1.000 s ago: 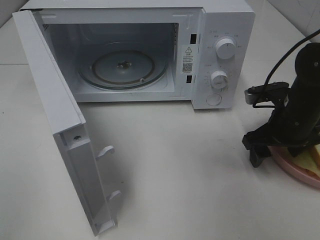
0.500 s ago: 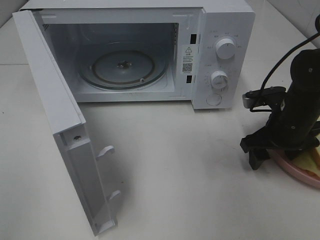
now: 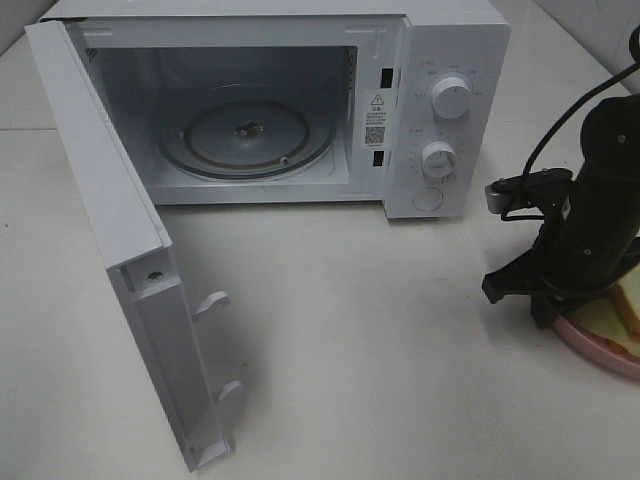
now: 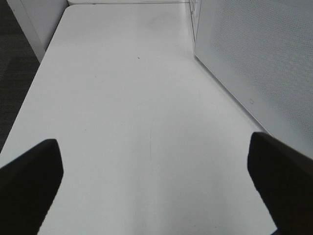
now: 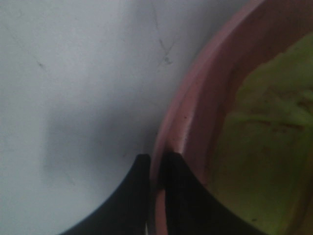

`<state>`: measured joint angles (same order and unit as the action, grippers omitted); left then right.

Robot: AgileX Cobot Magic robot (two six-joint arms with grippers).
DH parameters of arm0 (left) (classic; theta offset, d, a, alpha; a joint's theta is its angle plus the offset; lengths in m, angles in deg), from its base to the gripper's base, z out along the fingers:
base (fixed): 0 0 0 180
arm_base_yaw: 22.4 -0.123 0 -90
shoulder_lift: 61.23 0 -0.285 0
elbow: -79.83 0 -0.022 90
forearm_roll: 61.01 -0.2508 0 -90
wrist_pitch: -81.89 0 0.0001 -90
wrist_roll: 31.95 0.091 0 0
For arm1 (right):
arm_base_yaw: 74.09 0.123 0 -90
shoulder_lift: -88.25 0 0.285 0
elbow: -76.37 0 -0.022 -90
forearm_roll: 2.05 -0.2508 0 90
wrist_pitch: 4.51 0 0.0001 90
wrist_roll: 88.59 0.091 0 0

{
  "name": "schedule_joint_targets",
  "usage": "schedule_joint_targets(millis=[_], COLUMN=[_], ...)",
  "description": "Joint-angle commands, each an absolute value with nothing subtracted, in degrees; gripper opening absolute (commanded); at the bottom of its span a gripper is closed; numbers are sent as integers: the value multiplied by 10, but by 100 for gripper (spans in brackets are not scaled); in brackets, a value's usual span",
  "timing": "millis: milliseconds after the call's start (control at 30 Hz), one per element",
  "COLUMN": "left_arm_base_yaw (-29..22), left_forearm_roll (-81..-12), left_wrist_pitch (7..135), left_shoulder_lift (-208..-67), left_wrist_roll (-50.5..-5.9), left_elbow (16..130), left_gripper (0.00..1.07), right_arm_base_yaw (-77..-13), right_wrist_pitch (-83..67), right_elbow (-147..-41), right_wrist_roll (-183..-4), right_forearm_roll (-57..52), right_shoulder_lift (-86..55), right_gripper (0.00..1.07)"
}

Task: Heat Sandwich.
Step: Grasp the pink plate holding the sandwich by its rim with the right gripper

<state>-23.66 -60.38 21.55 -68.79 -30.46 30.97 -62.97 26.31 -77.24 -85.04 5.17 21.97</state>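
Holdings: one sandwich [image 3: 622,316] on one pink plate [image 3: 590,345] near the right of the counter [image 3: 350,350], one open-doored microwave [image 3: 280,110], one right claw [image 5: 156,164] pinched on the plate rim, one left claw [image 4: 154,147] spread wide, holding nothing; hazard: the narrow one-sided rim grip could tilt the plate, sliding the sandwich off.

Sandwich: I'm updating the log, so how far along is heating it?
Done: the microwave door stands open, turntable bare. In hand: the right jaws are shut on the rim of the plate carrying the sandwich. Left: plate onto the turntable, door closed, dial turned.
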Motion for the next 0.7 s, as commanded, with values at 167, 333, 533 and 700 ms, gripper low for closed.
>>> schedule_joint_targets(millis=[167, 333, 533, 700], left_arm_base_yaw=[-238, -238, -238, -238], left_forearm_roll=[-600, -600, -600, -600], left_wrist_pitch=[225, 225, 225, 225], left_shoulder_lift=[-672, -672, -672, -672], left_wrist_roll=[-305, -305, -305, -305], left_elbow=[309, 309, 309, 309], left_gripper=[98, 98, 98, 98], right_arm_base_yaw=[-633, -631, -631, -631], right_wrist_pitch=[267, 268, 273, 277], right_elbow=[-772, -772, -772, -772], right_wrist_roll=[-844, -843, -827, -824], right_forearm_roll=[46, 48, 64, 68], right_shoulder_lift=[221, 221, 221, 221], right_gripper=[0, 0, 0, 0])
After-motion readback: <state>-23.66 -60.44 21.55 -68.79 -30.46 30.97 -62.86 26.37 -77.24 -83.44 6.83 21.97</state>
